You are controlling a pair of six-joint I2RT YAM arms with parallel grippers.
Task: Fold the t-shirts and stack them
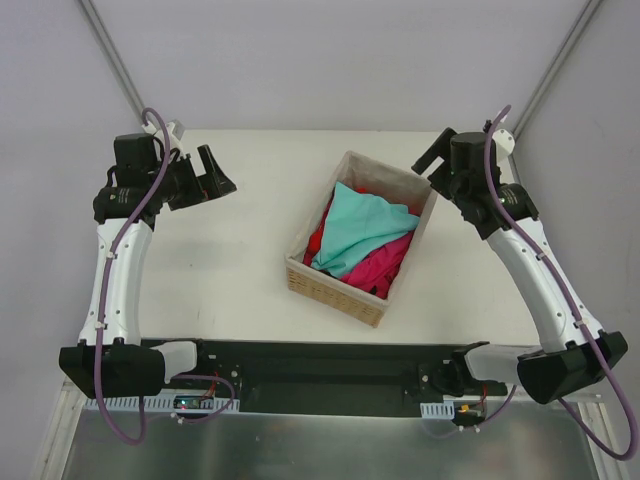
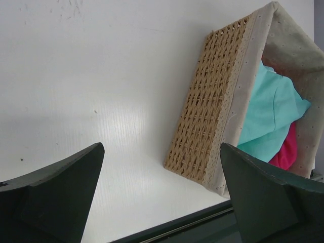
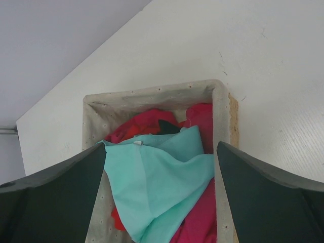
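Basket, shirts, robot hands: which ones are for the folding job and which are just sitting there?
For the job:
teal t-shirt, on top of the pile
crimson-magenta t-shirt and red t-shirt, under it
left gripper and right gripper, both open, holding nothing

Just there:
wicker basket, which holds all the shirts
white table

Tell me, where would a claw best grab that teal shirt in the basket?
Probably the raised fold at the middle of the teal shirt, coming straight down from above: it lies on top of the other shirts, and the basket walls block any sideways approach.
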